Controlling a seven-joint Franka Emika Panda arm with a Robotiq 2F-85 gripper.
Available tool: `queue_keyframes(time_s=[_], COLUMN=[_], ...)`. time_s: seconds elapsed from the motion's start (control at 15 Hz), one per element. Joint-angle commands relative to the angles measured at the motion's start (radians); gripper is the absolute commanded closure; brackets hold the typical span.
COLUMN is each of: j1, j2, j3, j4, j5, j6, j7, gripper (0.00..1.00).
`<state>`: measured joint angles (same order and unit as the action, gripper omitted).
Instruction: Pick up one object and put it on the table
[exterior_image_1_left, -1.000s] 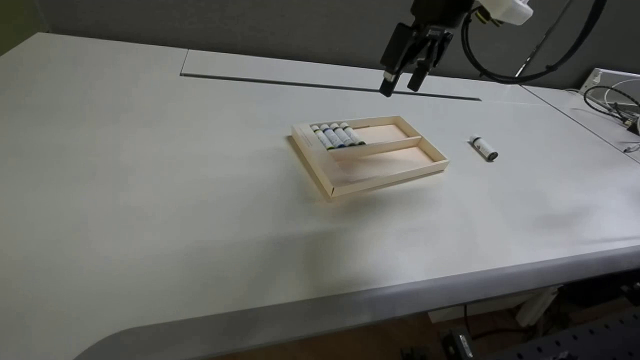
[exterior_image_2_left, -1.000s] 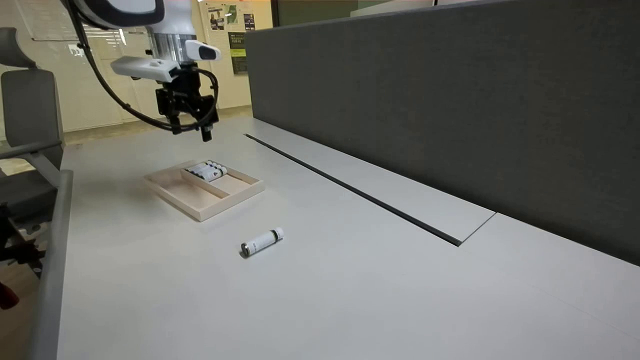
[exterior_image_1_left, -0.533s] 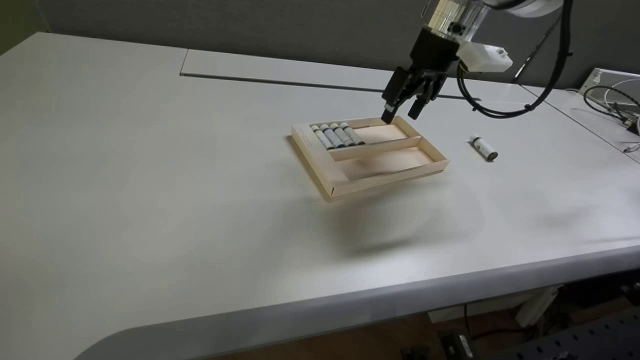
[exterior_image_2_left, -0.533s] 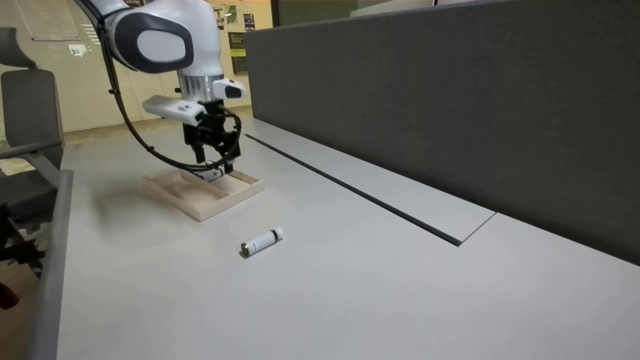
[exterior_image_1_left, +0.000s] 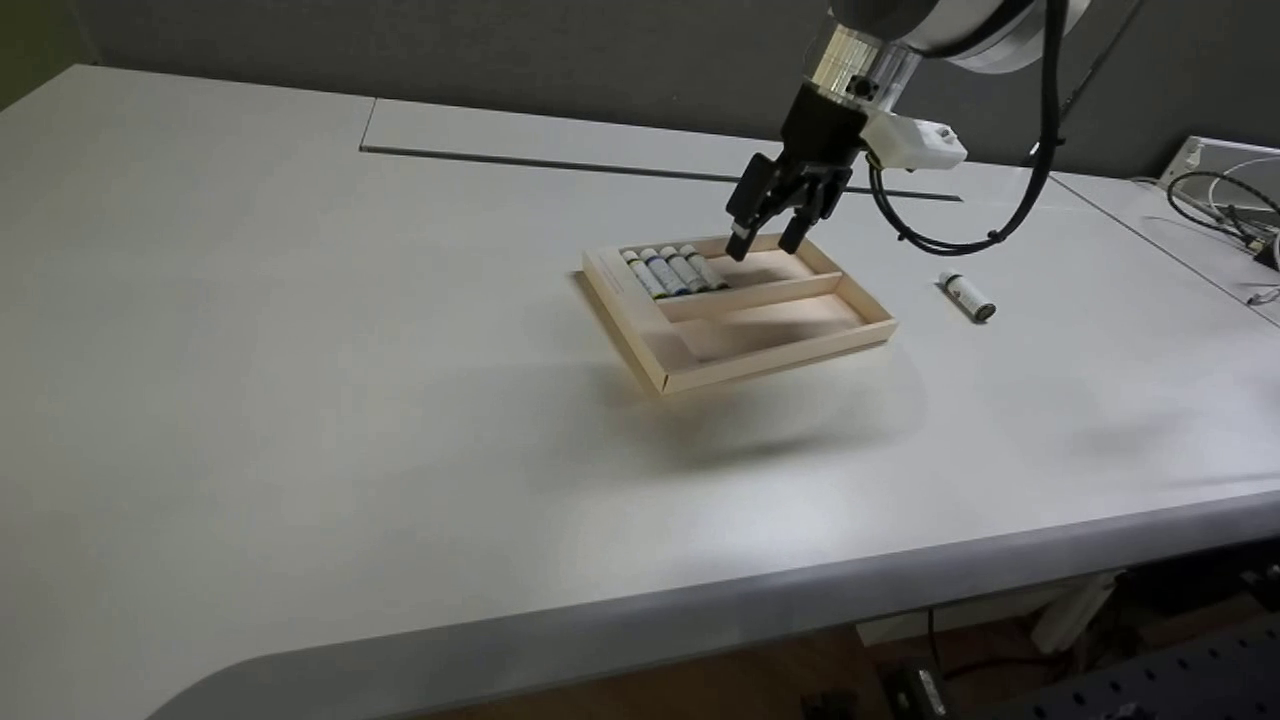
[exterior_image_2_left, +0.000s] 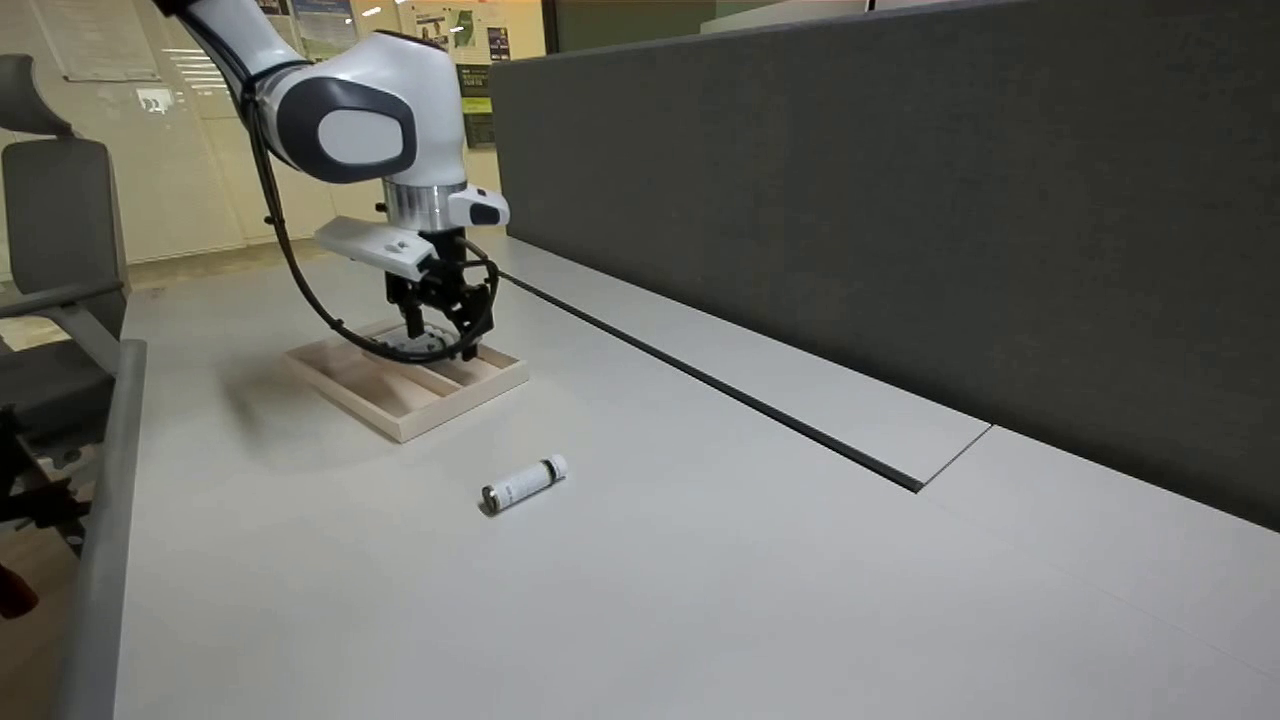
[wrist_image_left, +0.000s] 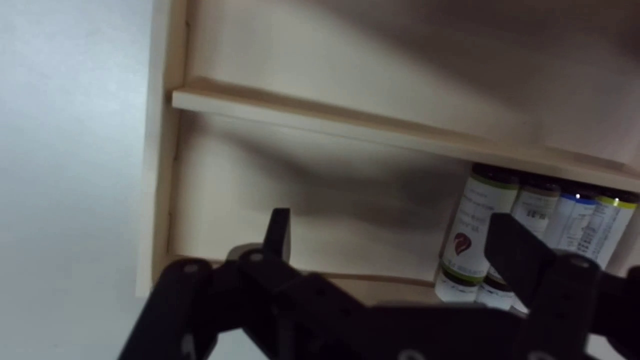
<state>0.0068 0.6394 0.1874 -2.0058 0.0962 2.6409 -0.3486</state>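
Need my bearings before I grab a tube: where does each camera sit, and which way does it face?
An exterior view: above the table, facing the grey partition; gripper and part of the arm show.
An exterior view: above the table, looking along it, chair at picture left; gripper and arm show.
Wrist view: over the tray, looking down; black fingers show.
Both exterior views share the loose tube and tray.

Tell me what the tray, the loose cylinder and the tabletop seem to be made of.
Tray: probably pale wood, matte; its walls are cream and without gloss, though grain is unclear.
Loose cylinder: white wrap, perhaps paper or plastic; one end looks silvery, possibly metal, but the body underneath is hidden.
Tabletop: smooth white, likely laminate; soft highlights suggest satin.
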Motion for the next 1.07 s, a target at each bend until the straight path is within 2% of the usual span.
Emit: queue_keyframes(time_s=[0.0, 0.93, 1.0], j1=[0.0, 0.012, 0.013], j2=[0.036, 0.084, 0.085], j3=[0.015, 0.027, 0.026], j4=[0.046, 0.076, 0.076], j5=[-0.017, -0.025, -0.027], j6=[-0.003, 0.004, 0.004], j7=[0.017, 0.021, 0.02], gripper=[0.0, 0.0, 0.16])
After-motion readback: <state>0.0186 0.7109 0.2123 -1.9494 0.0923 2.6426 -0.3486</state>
